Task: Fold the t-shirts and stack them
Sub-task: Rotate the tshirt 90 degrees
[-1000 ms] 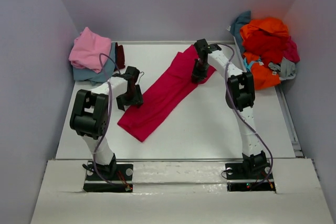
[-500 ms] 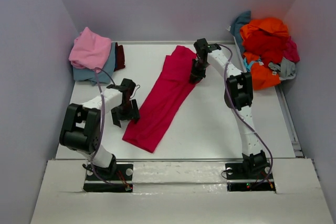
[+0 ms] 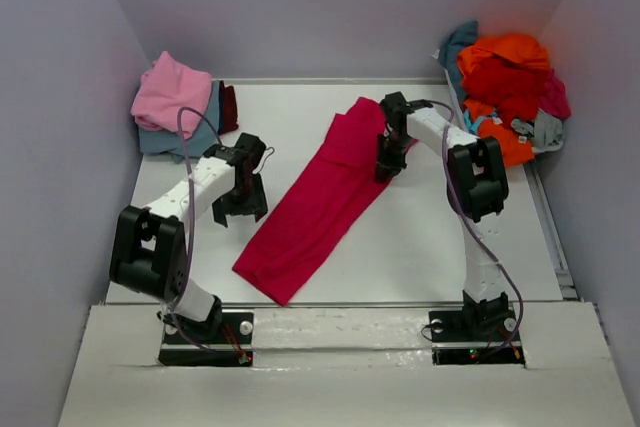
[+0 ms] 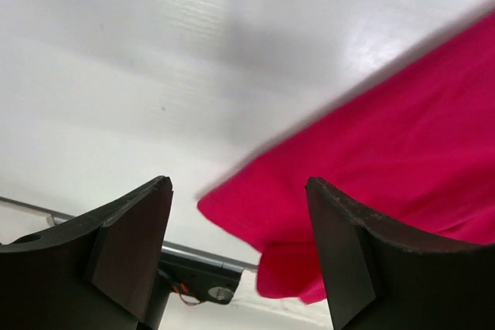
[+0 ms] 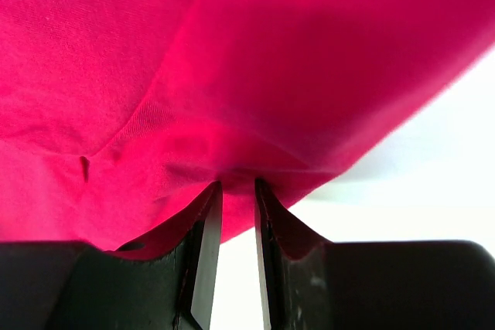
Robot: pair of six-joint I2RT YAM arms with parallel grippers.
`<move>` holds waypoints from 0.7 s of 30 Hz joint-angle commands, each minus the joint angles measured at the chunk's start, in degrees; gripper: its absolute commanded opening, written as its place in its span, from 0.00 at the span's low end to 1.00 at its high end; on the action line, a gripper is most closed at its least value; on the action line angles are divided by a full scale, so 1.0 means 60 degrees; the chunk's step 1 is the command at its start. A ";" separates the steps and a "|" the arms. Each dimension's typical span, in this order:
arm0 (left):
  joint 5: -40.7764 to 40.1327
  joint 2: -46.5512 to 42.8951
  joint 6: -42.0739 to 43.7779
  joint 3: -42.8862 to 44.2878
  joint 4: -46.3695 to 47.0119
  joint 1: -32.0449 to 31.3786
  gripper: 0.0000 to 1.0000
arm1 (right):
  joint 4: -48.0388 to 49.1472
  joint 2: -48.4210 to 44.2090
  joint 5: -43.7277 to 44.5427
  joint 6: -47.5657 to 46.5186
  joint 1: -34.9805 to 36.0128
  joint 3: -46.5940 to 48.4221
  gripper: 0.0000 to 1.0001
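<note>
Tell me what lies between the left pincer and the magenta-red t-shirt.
Only a bare strip of white table; the top view shows it between the left pincer and the magenta-red t-shirt.

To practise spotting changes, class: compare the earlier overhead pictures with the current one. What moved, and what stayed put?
The right gripper, shut on the far end of the magenta-red t-shirt, shifted right and toward the arm bases; the shirt's near end swung closer to them too. The left gripper edged slightly nearer, its elbow pulling back. Unchanged: left gripper open and empty, folded stack far left, unfolded pile far right.
</note>
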 commanded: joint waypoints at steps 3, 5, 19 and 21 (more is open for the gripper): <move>-0.0851 0.0974 0.0203 0.1580 -0.0332 -0.0257 0.82 | 0.0621 -0.1113 0.0416 -0.0019 0.0073 -0.1715 0.30; -0.0824 0.1310 0.0407 0.2047 -0.0288 -0.0345 0.81 | 0.0608 -0.1070 0.0429 0.0039 0.0073 -0.1367 0.30; -0.0121 0.2923 0.1242 0.3428 0.0078 -0.1370 0.81 | -0.0372 -0.0397 0.1952 0.0904 0.0073 0.1169 0.32; -0.0062 0.2895 0.1302 0.3282 0.0063 -0.1589 0.81 | -0.0505 -0.0279 0.2215 0.1006 0.0073 0.1477 0.32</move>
